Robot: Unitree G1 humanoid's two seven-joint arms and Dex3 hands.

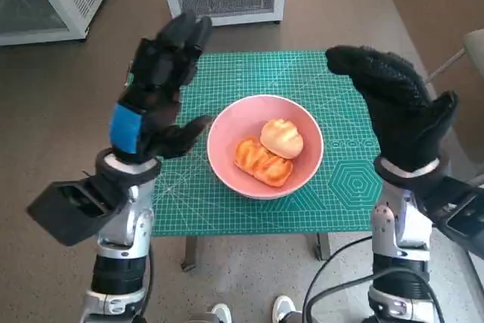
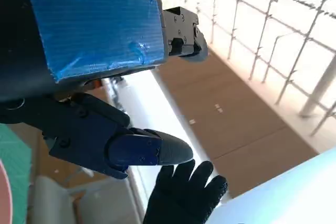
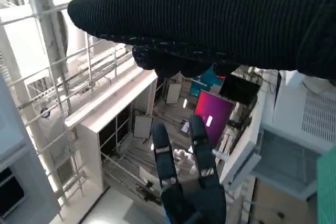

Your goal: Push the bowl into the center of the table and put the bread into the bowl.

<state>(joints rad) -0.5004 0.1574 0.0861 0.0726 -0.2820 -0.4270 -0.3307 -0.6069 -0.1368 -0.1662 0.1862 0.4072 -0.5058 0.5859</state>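
Both my hands hover empty, fingers spread: left hand [image 1: 155, 92], right hand [image 1: 397, 107] flanking the pink bowl [image 1: 227, 160] mid-mat, two bread pieces [image 1: 270, 150] inside. Left wrist view: bowl rim only. Right wrist view: neither shows.

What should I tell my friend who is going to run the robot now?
Left hand: open, raised beside the bowl, holding nothing.
Right hand: open, raised on the other side, holding nothing.
Pink bowl: about mid-table on the green mat.
Bread: two pieces lie in the bowl.
Done: bowl looks centred, bread is in.
Left: probably nothing; just check.
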